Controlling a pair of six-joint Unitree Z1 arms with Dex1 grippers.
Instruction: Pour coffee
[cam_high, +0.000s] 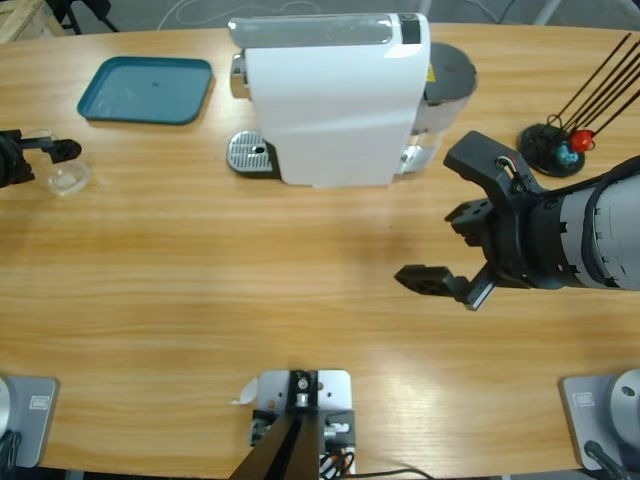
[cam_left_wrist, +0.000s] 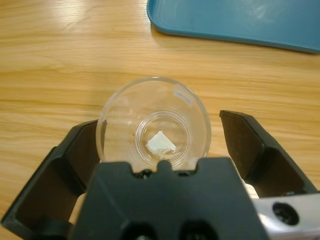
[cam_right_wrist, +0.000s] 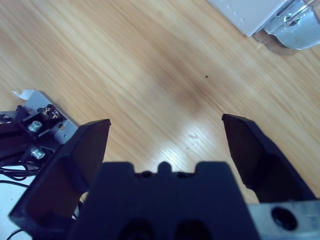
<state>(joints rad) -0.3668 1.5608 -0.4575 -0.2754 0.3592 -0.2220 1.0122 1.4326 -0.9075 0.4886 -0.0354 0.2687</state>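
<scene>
A small clear tumbler (cam_high: 68, 178) stands on the table at the far left. In the left wrist view the tumbler (cam_left_wrist: 152, 122) sits between the jaws of my left gripper (cam_left_wrist: 160, 120), which is open, with a gap on the right side. No dark coffee shows in it, only a small white fleck at its base. My left gripper (cam_high: 45, 155) enters from the left edge. The white coffee machine (cam_high: 335, 95) stands at the back middle, its round drip grate (cam_high: 250, 155) on its left. My right gripper (cam_high: 445, 225) hangs open over bare wood, right of the machine.
A teal tray (cam_high: 147, 90) lies behind the tumbler at the back left, and its edge (cam_left_wrist: 235, 20) shows past the tumbler. A black stand with thin rods (cam_high: 555, 145) sits at the back right. The machine's corner and clear tank base (cam_right_wrist: 287, 25) show beyond my right gripper (cam_right_wrist: 165, 125).
</scene>
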